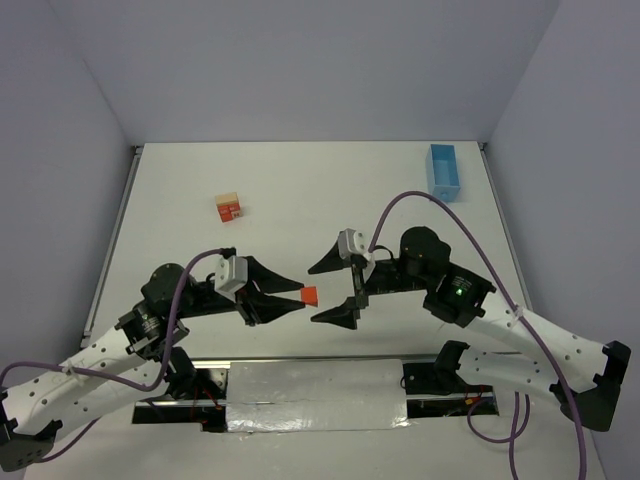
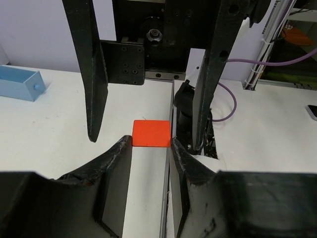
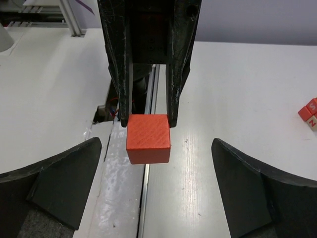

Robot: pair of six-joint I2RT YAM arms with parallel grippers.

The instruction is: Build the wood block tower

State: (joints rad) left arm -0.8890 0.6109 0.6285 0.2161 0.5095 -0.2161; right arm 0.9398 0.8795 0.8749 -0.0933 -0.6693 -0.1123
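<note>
Red-orange block (image 1: pixel 309 295) between left claw (image 1: pixel 300 297) tips, right claw (image 1: pixel 312 295) agape.

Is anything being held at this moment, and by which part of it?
The left gripper clamps the small red-orange wooden cube between its fingertips, by two opposite side faces. The right gripper is wide open, its fingers clear of the cube.

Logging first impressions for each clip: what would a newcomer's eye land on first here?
The red-orange block stands out first. It is pinched at the tips of the left gripper near the table's front middle, and the right gripper faces it with jaws wide open, not touching. Farther back are a small stack of blocks at left centre and a light-blue tray at the far right.
</note>
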